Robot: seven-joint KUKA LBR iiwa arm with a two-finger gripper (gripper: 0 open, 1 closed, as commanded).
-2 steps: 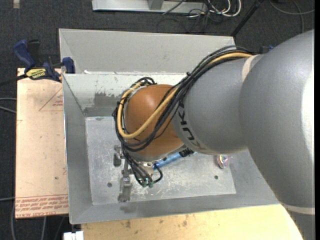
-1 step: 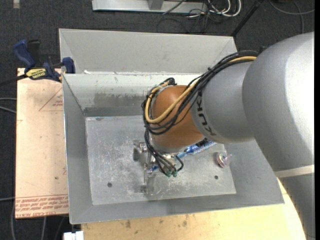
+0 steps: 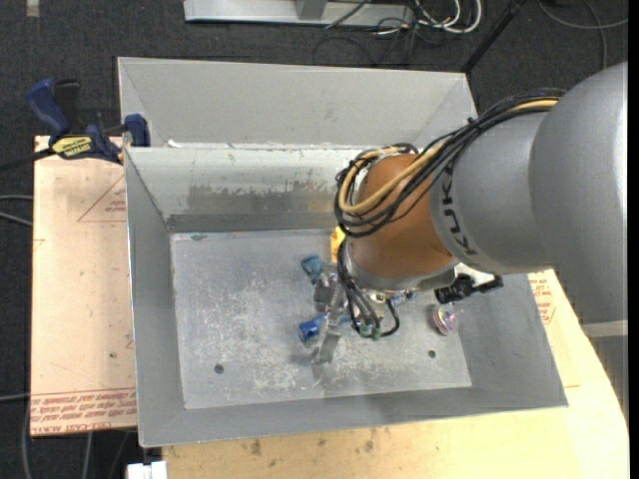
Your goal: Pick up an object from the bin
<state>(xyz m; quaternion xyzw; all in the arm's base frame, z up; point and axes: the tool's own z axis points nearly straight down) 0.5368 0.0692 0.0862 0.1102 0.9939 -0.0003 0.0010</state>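
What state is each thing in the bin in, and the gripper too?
bin: upright, floor scuffed.
gripper: low over the middle, close to the floor.
lower blue piece: on the floor, right beside the gripper; held or not, cannot tell.
upper blue piece: lying loose on the floor, farther back.
purple piece: lying loose on the floor, off to the right.

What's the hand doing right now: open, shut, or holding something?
The hand: open or shut cannot be told; it is down near the floor of the bin, right beside a small blue thing.
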